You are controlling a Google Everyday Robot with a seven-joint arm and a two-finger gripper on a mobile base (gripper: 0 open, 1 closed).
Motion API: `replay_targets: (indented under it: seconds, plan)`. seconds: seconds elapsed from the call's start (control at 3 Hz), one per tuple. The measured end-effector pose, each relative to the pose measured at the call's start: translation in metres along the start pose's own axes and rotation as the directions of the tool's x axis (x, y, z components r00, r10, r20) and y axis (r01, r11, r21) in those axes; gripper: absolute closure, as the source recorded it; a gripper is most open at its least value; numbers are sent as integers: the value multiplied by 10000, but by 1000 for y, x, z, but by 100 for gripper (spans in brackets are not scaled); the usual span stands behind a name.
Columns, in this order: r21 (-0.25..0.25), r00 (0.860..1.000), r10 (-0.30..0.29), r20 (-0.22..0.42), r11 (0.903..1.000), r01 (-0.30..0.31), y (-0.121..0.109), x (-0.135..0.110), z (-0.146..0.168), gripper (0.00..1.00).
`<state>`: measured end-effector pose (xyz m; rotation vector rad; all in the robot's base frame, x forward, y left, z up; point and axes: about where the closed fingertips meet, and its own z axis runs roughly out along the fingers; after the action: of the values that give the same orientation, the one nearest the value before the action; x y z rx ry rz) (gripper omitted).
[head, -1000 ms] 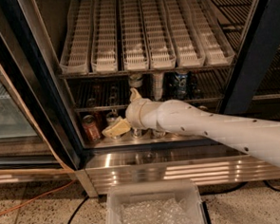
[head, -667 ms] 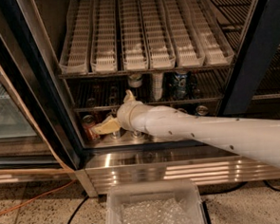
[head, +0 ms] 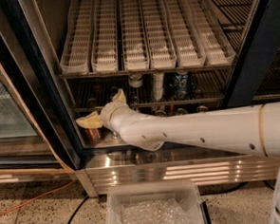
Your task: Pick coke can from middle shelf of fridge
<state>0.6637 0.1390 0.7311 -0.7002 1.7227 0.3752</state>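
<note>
Camera view: gripper (head: 89, 121) sits just below the middle shelf (head: 210, 88) left edge, over an orange-red can (head: 91, 134). Claw is open. Coke can not visible, so I'd lift to shelf level and confirm the target first.

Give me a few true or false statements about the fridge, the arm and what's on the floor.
The gripper is directly above a reddish can at the left side of the fridge. True.
The arm reaches in from the left. False: it comes in from the right.
A clear plastic bin sits on the floor in front of the fridge. True.
The wire shelf holds nothing. False: several drink cans stand on it.
</note>
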Motion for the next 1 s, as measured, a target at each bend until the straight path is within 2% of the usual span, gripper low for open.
replay_targets:
  seconds: [0.33,0.67,1.0]
  plan:
    - [1129,9988,207,434,9933,-255,-15,-11,2,0]
    - [1883,9947,477,908,9800,-642,-36,-12,-5,0]
    - [1883,9947,477,908,9800,-642,-36,-12,-5,0]
